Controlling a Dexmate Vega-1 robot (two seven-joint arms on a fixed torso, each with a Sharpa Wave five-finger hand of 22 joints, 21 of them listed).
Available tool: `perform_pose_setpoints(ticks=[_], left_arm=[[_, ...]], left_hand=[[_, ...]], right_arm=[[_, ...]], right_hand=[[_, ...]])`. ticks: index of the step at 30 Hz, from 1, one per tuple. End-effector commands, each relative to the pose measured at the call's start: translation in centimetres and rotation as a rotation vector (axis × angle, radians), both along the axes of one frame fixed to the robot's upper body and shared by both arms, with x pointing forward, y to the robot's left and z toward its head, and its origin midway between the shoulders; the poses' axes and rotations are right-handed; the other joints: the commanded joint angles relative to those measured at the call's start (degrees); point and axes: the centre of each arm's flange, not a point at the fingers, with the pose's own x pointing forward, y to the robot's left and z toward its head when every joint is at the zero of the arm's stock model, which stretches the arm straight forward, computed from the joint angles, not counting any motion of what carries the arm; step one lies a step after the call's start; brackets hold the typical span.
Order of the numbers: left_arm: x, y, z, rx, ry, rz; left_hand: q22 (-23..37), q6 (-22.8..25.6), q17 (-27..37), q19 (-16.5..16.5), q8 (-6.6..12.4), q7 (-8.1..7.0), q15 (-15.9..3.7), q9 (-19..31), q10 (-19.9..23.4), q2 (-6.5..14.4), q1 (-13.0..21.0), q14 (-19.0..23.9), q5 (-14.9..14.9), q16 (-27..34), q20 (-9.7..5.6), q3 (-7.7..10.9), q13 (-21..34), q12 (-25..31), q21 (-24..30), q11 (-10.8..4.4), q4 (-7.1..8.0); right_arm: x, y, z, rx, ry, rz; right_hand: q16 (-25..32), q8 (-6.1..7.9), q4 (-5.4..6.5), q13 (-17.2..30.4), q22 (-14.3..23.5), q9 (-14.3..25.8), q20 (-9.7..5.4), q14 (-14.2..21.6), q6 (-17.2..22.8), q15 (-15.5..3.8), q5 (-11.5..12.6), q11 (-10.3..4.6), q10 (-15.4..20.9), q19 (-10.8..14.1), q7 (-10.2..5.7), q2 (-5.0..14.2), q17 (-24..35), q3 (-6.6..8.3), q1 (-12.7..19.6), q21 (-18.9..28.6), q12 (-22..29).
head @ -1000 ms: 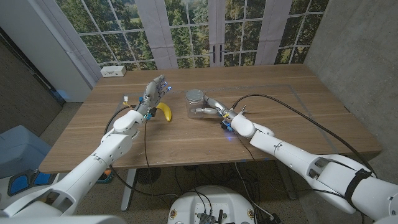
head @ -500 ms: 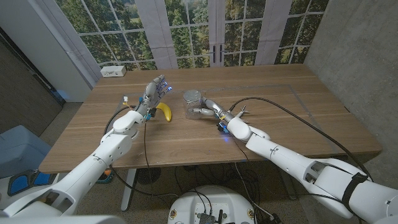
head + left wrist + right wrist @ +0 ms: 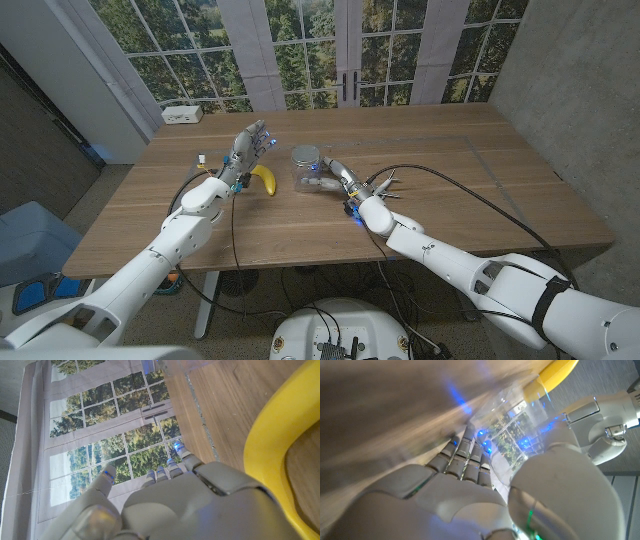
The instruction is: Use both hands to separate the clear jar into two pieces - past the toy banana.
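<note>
Right hand (image 3: 332,178) grasps the clear jar (image 3: 306,166), which stands upright between its fingers and thumb. Left hand (image 3: 247,150) is released, fingers spread, raised just beside the toy banana (image 3: 264,179). From that hand the jar lies across the banana, so the right is nearer

Matt brown wood-grain table (image 3: 470,170), clear glossy jar (image 3: 306,167) with a pale lid, smooth glossy yellow toy banana (image 3: 264,180) at its nine o'clock, smooth pale grey plastic hands (image 3: 352,190)
</note>
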Motion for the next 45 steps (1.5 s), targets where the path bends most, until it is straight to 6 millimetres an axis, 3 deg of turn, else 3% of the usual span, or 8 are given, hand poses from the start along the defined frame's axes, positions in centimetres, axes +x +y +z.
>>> perform_pose_setpoints(ticks=[1, 6, 7, 9, 14, 23, 38, 45], left_arm=[[0.3, -0.1, 0.3, 0.005, 0.000, -0.008], [0.3, -0.1, 0.4, 0.014, -0.014, 0.009], [0.2, 0.0, 0.5, 0.016, -0.019, 0.021], [0.1, 0.1, 0.6, 0.029, -0.028, 0.046], [-0.4, 0.3, 1.2, 0.093, -0.049, 0.101], [-0.9, 0.5, 2.2, 0.187, -0.060, 0.140], [-1.7, 0.5, 3.6, 0.255, -0.099, 0.126], [-2.6, 0.5, 4.9, 0.332, -0.139, 0.148]], left_hand=[[0.3, 0.0, 0.1, 0.5, 0.19, 0.09, -0.87, 0.3, 0.2, 1.1, -0.3, 0.1, 0.1, 0.2, 0.15, 0.18, 0.1, 0.3, 0.0, 0.06, -0.37], [0.2, 0.1, 0.0, 0.6, 0.26, -0.51, -0.91, 0.3, 0.3, 0.4, 0.0, 0.3, -0.1, 0.2, 0.18, 0.11, 0.2, 0.3, -0.1, 0.06, -1.13], [0.2, 0.4, 0.0, 1.0, 0.39, -0.83, -0.58, 0.3, 0.5, -0.2, 0.5, 0.9, -0.3, 0.3, 0.50, 0.14, 0.2, 0.3, -0.1, 0.33, -2.00], [0.3, 1.9, 0.0, 3.4, 0.88, -2.26, 0.45, 0.4, 2.3, -1.3, 3.5, 3.9, -1.4, 0.7, 1.91, 1.06, 0.2, 0.7, 0.3, 0.77, -6.49], [0.6, 5.8, 0.3, 7.4, 1.62, -4.27, -0.34, 0.6, 7.6, -1.6, 7.4, 10.2, -2.8, 1.6, 2.89, 2.54, 0.6, 2.0, 1.1, 1.59, -10.99], [0.8, 8.3, 0.5, 9.1, 2.11, -3.46, -1.29, 0.9, 10.3, -2.5, 10.8, 15.0, -3.0, 2.4, 4.49, 3.49, 1.0, 2.4, 1.2, 1.30, -11.90], [0.8, 9.1, 0.6, 8.7, 2.09, -2.74, -1.01, 0.9, 11.2, -3.2, 11.8, 15.3, -3.0, 2.0, 4.29, 3.52, 1.1, 2.5, 0.9, 1.40, -11.70], [0.8, 9.0, 0.7, 8.4, 1.96, -2.49, -0.86, 1.0, 11.1, -3.9, 12.6, 15.2, -3.0, 1.8, 5.71, 3.49, 1.1, 2.3, 0.7, 1.07, -11.86]], right_arm=[[-0.2, -0.6, -0.3, 0.135, -0.056, 0.012], [-0.4, -1.1, 0.1, 0.143, -0.076, -0.007], [-0.4, -1.2, 0.3, 0.140, -0.084, -0.012], [-0.5, -1.5, 0.6, 0.132, -0.096, -0.022], [-0.7, -1.9, 1.3, 0.108, -0.135, -0.051], [-1.5, -2.3, 2.3, 0.081, -0.196, -0.076], [-3.9, -3.4, 4.8, 0.075, -0.329, -0.152], [-4.5, -3.9, 5.5, 0.057, -0.376, -0.202]], right_hand=[[2.3, 4.11, 0.18, 8.3, 0.9, -1.1, 1.15, 9.3, 27.1, -13.37, -0.6, -9.26, 19.0, 5.0, -7.44, 10.90, 12.8, 1.54, 8.0, 1.9, 9.5], [3.1, 4.60, -0.28, 8.5, 1.1, -1.7, 0.84, 11.0, 28.7, -13.47, -0.7, -8.70, 21.3, 5.8, -6.27, 11.68, 14.0, 2.14, 9.1, 2.7, 10.5], [3.2, 4.56, -0.35, 8.6, 1.1, -1.8, 0.79, 11.2, 28.6, -13.49, -0.7, -8.77, 21.4, 6.0, -6.11, 11.72, 14.2, 2.19, 9.2, 2.8, 10.5], [3.3, 4.61, -0.33, 9.0, 1.3, -2.0, 0.14, 11.5, 28.9, -13.20, -0.8, -8.71, 21.5, 7.0, -5.79, 11.76, 14.7, 2.22, 9.2, 3.6, 10.7], [3.4, 4.62, -0.34, 9.0, 1.4, -2.3, 0.00, 11.8, 29.0, -13.12, -0.8, -8.56, 21.7, 7.2, -5.49, 11.75, 15.1, 2.26, 9.3, 3.8, 10.8], [3.4, 4.50, -0.49, 9.7, 1.6, -2.6, -0.33, 12.1, 28.9, -13.16, -0.8, -8.76, 21.9, 7.3, -5.21, 11.71, 15.8, 2.39, 9.5, 4.4, 11.3], [3.4, 5.17, -0.25, 11.2, 1.9, -1.8, -0.98, 12.7, 28.8, -13.15, -0.9, -9.73, 21.9, 7.3, -5.06, 12.09, 17.0, 2.60, 9.7, 5.2, 12.1], [3.0, 5.59, -0.11, 12.0, 2.0, -1.1, -1.24, 12.8, 28.6, -13.21, -0.8, -9.98, 21.7, 7.2, -5.11, 12.26, 17.4, 2.71, 9.6, 5.6, 12.5]])
